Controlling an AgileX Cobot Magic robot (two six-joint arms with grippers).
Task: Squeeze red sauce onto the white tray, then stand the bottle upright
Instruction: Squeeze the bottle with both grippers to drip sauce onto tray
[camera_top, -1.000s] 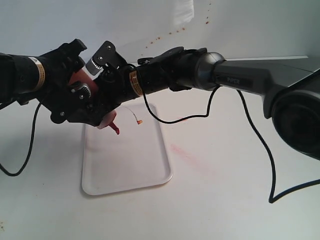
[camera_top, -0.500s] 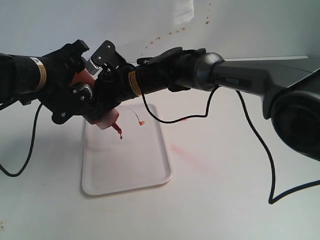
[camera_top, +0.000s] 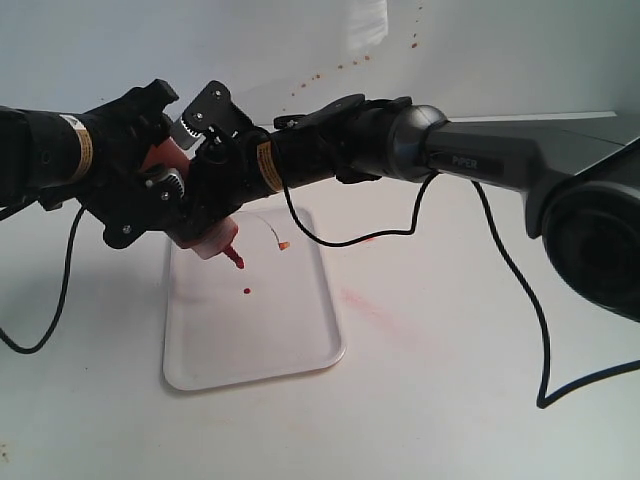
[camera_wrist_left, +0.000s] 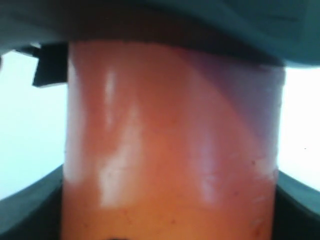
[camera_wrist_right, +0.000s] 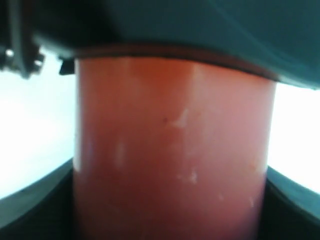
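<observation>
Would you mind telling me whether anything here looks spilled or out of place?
Yes: a pale pink smear stains the table beside the white tray, and reddish specks dot the back wall, both off target.

The outside camera sits high and looks down at a slant over the table (camera_top: 450, 400). It is far enough back to take in the whole white tray (camera_top: 290, 340). My left arm (camera_top: 50, 150) enters from that view's left edge, and my right arm (camera_top: 480, 160) enters from its right and reaches across the middle. My two wrist cameras sit very close to the bottle (camera_wrist_left: 170, 150) — its red wall fills most of both pictures, out of focus, with bright slivers at the sides. All three views share only that bottle (camera_top: 212, 238) — each wrist camera faces it from its own arm's side.
</observation>
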